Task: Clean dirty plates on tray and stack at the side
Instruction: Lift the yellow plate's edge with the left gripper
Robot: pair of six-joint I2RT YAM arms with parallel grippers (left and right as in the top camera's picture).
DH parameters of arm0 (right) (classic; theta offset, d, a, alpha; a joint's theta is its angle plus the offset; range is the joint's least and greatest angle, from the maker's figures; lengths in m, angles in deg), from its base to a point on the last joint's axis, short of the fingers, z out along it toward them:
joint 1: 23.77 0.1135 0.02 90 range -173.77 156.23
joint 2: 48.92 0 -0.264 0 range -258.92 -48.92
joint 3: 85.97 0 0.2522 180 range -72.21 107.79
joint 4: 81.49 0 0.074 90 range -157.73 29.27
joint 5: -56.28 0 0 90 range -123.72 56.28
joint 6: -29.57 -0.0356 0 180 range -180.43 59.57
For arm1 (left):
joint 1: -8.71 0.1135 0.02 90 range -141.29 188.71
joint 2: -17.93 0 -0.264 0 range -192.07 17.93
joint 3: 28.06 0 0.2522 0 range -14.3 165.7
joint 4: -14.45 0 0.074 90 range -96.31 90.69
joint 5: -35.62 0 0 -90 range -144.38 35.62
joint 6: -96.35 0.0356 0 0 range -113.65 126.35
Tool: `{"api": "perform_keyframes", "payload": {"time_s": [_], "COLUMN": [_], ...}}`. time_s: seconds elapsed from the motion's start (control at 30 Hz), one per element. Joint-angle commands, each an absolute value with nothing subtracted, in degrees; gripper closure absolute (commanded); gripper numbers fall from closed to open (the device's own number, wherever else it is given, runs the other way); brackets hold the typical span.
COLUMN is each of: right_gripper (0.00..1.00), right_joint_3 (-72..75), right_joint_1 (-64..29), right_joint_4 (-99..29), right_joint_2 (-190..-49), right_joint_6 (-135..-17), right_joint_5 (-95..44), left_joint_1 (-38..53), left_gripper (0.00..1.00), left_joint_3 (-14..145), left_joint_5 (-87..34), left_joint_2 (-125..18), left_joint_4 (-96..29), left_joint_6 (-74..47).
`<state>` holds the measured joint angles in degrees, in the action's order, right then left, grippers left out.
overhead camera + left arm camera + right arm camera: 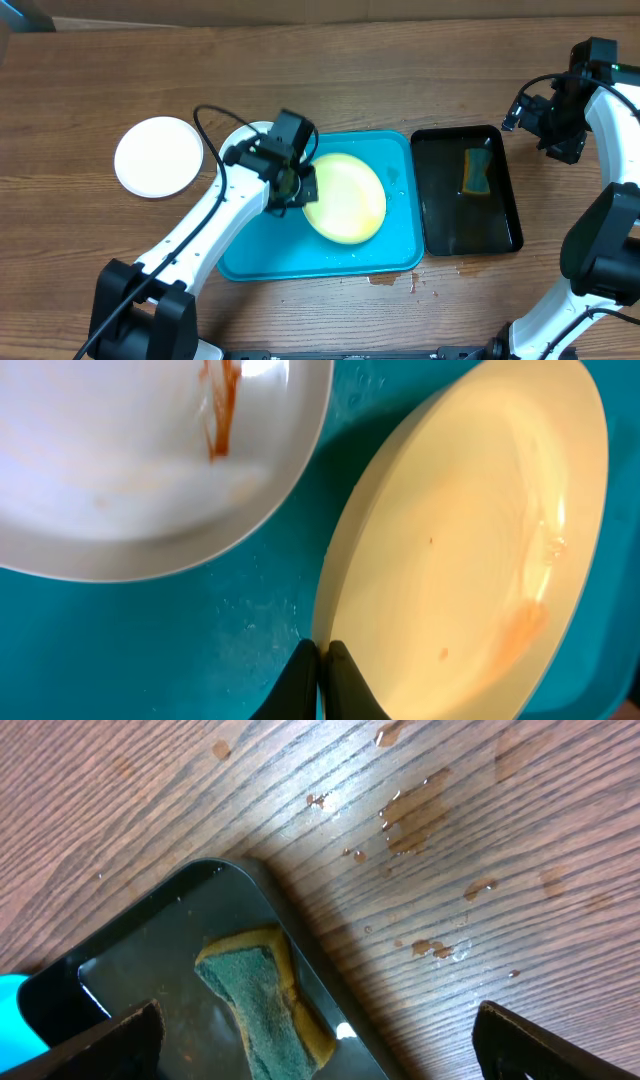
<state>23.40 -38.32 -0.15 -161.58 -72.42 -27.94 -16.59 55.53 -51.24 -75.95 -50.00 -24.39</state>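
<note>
Overhead layout: three plates, two trays and two arms, all placed here relative to the tray point(300, 262), turquoise and mid-counter.
Clean white plate point(158, 157): well left of the tray, flat on the bare counter point(400, 60); no smears visible, so probably the start of the side stack.
Smeared white plate point(130, 460): inside the tray at its left end, mostly hidden under the left arm in the overhead view; brown streak on its face, so judged not yet cleaned.
Left gripper point(321, 660): over the tray's left half, jaws pressed almost together on the rim of the pale yellow plate, apparently pinching it.
Pale yellow plate point(348, 200): in the tray's middle, just beside the smeared white one; gripped edge seems raised, likely to free it for lifting or wiping; faint orange smear and wet sheen on its face.
Black tray point(440, 235): just right of the tray, glossy and wet-looking.
Sponge point(476, 171): green and yellow, lying in the black tray, untouched.
Right gripper point(318, 1038): well right of the tray, above the black tray's far corner, jaws spread wide and empty, probably waiting to take the sponge.
Counter surface: brown wood grain, with drops and brownish spots point(420, 815) right of the black tray and more at the tray's front edge.
Room: nothing legible beyond the counter.
</note>
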Motion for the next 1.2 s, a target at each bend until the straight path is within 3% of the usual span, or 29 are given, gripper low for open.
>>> {"api": "perform_keyframes", "payload": {"time_s": [0.0,0.77,1.17], "right_gripper": [0.0,0.0,0.0], "right_joint_3": [24.1,24.1,24.1], "right_joint_1": [-38.3,-38.3,-38.3], "right_joint_4": [-0.3,-0.3,-0.3], "right_joint_2": [-159.9,-159.9,-159.9], "right_joint_6": [-72.6,-72.6,-72.6], "right_joint_5": [-27.7,-27.7,-27.7], "left_joint_1": [-16.7,-16.8,-21.4], "left_gripper": [0.96,0.96,0.96], "left_joint_3": [59.7,61.2,58.5], "left_joint_5": [-53.7,-50.0,-48.7], "left_joint_2": [-76.1,-76.2,-81.5], "left_joint_4": [-51.3,-49.9,-50.5], "left_joint_6": [-21.9,-24.1,-26.7]}}
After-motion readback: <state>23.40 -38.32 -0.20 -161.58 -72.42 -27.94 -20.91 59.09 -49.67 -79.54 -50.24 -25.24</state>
